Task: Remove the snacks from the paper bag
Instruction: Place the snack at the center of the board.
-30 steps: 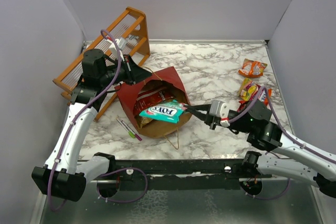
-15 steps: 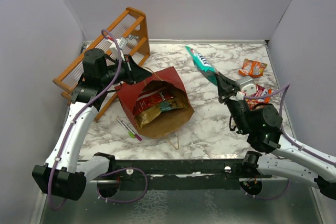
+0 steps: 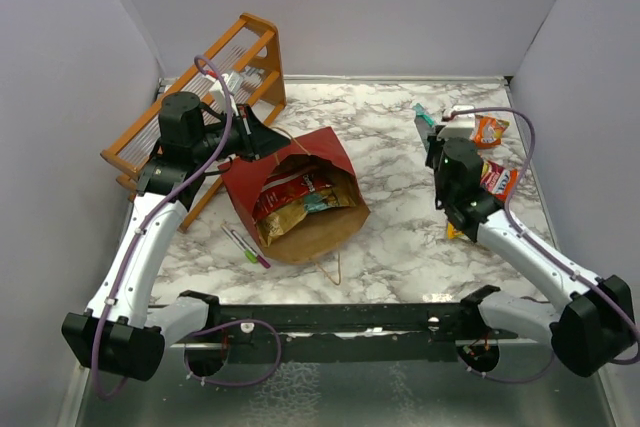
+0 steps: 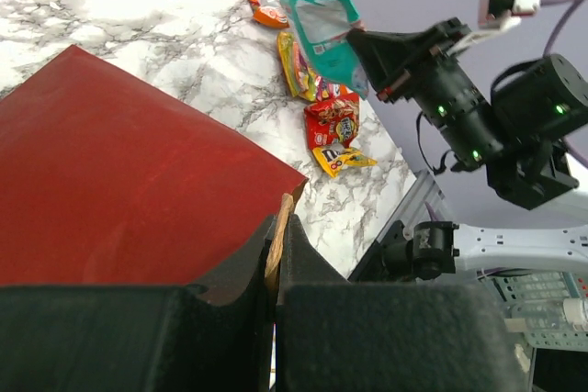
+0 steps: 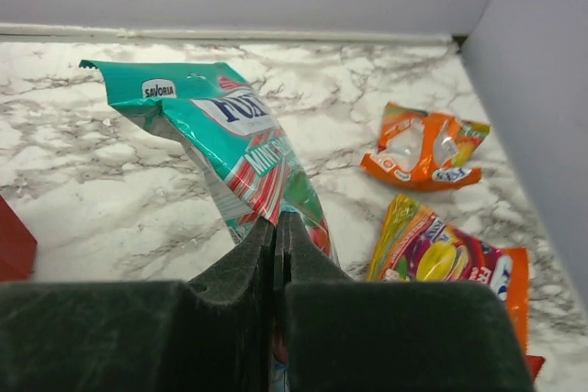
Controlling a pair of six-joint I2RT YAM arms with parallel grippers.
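Right now the paper bag (image 3: 322, 145) lies on its side near the middle of the marble table (image 3: 400, 237), dark red outside and brown within, its mouth turned toward the arms' bases. The left end effector (image 3: 262, 137) is clenched on the bag's upper loop handle; the left wrist view shows a tan strip of handle pinched between its closed fingers. Inside the bag a large red packet (image 3: 292, 185), a brown packet (image 3: 288, 217) and the edge of a teal wrapper (image 3: 322, 203) overlap one another. A tan loop handle (image 3: 330, 265) trails onto the table at the bag's near edge, and two thin markers (image 3: 246, 245), green and pink, lie just beside the bag's near left corner. An orange wooden rack (image 3: 258, 47) stands behind and left of the bag, and the left arm crosses in front of it. Well to the right of the bag, the right end effector (image 3: 431, 139) grips a teal packet (image 3: 423, 117) by one end and holds it up off the table. Farther right of the bag lie an orange packet (image 3: 484, 130), a yellow and pink packet (image 5: 441, 259), a small red packet (image 4: 333, 121) and a small yellow packet (image 4: 342, 160). From above, the right arm covers part of that cluster.
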